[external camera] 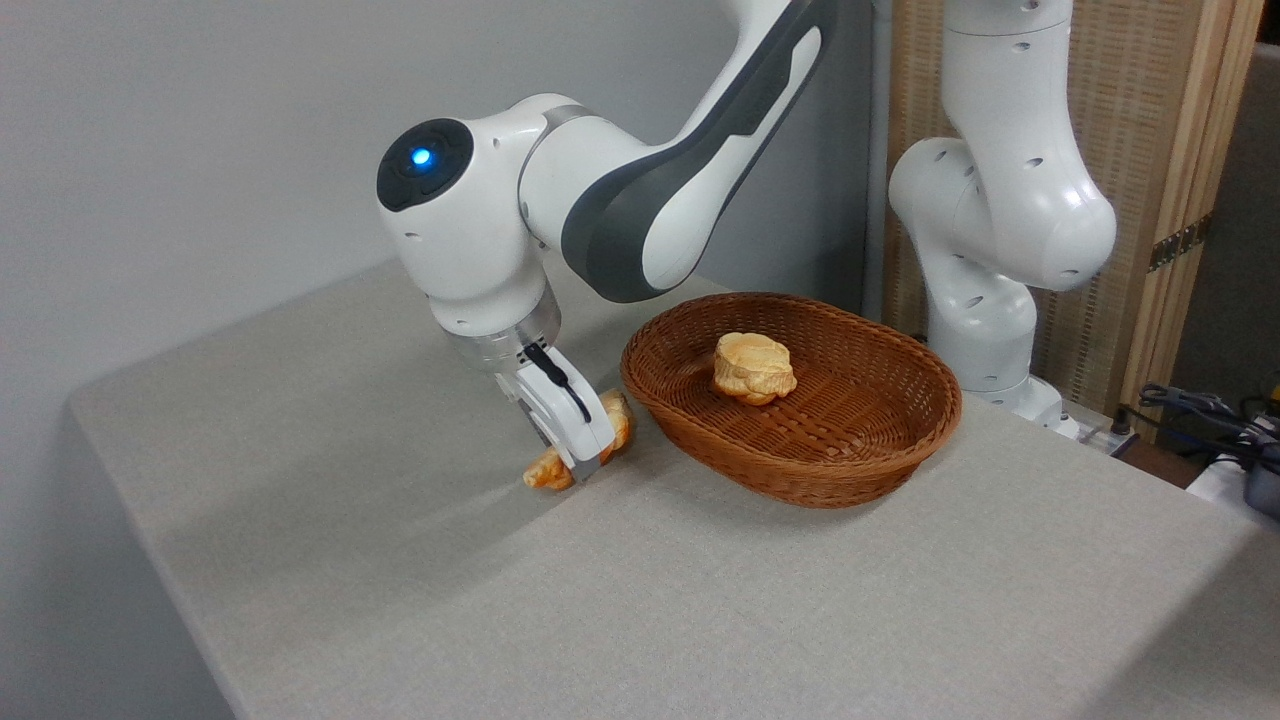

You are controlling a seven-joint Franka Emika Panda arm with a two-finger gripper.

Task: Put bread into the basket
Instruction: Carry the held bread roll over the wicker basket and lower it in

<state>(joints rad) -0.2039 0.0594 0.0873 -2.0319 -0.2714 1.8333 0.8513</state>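
The braided golden-orange bread point(546, 472) lies on the grey table just left of the basket, with only its two ends showing. My gripper point(590, 452) is down over the loaf's middle, its near finger in front of the crust and the far finger hidden behind it. I cannot see whether the fingers press on the loaf. The oval brown wicker basket point(905, 385) stands to the right, its near rim a short way from the bread's upper end.
A small round pale-topped bun point(752, 367) sits inside the basket. The arm's white base point(985, 330) stands behind the basket at the back right. Cables point(1200, 410) lie off the table's right edge. A wooden screen point(1150, 150) stands behind.
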